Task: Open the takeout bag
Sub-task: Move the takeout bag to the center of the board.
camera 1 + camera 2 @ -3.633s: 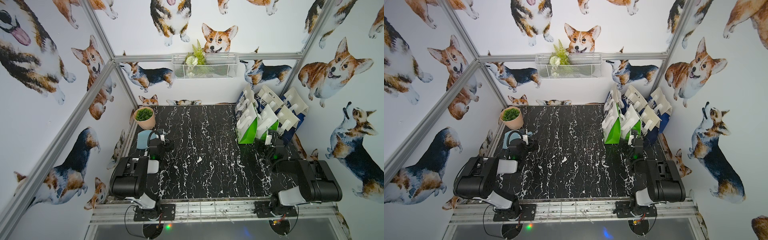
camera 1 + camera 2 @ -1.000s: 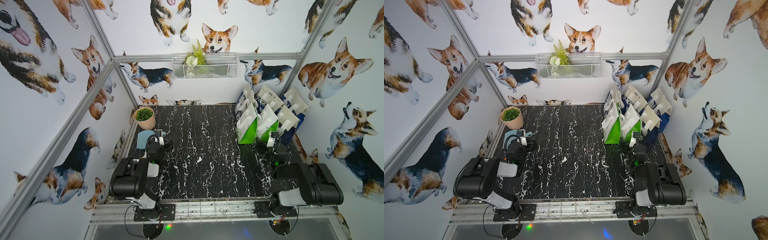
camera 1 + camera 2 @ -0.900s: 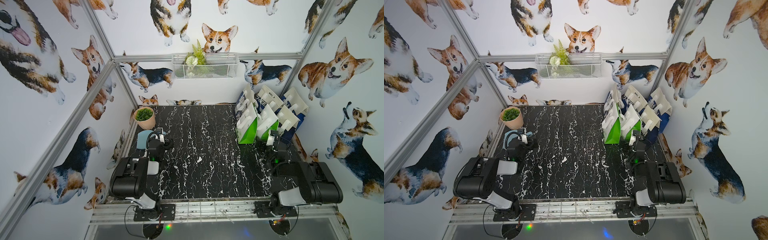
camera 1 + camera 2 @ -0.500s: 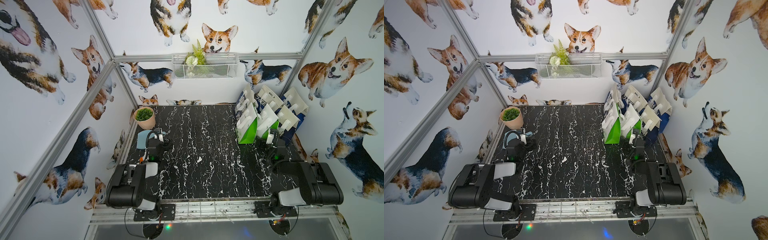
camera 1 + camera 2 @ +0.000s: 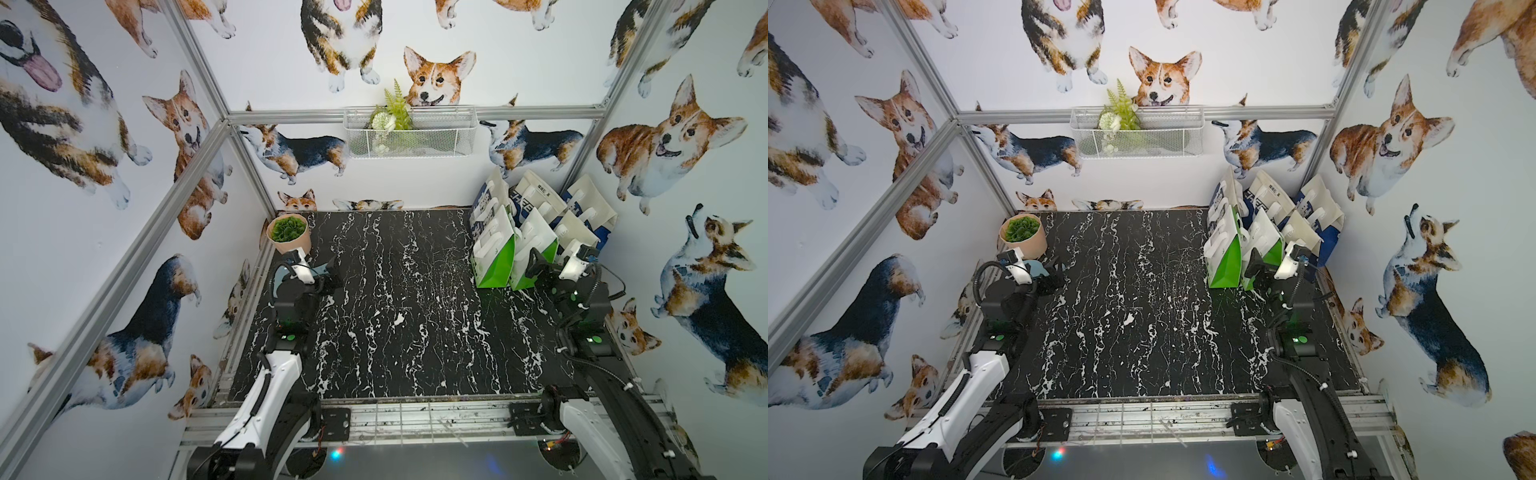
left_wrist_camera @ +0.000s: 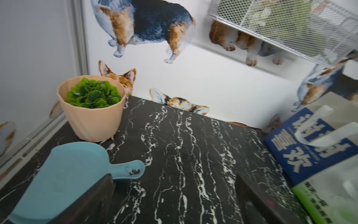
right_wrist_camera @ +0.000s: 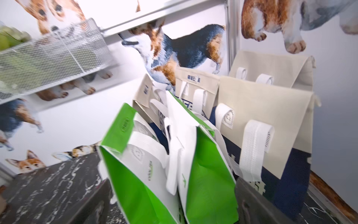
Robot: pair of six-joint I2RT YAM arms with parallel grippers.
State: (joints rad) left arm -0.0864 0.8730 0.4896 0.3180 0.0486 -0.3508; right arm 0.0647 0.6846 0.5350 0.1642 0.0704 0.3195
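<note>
Green-wht fabric bag (image 7: 131, 184), strap handles (image 7: 147, 144)

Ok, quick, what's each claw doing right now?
Left claw: open, holding nothing.
Right claw: open, holding nothing, facing the green takeout bags.

Ahead of my right fingers (image 7: 251, 205), the green bag (image 7: 209, 174) looks like matt non-woven cloth. Beside my left fingers (image 6: 87, 199), the scoop (image 6: 64, 180) is smooth plastic.

Both my top views look down on the whole table (image 5: 395, 332); my 2 wrist cameras sit low over it, facing its back, sharing the bags (image 6: 286, 155).
</note>
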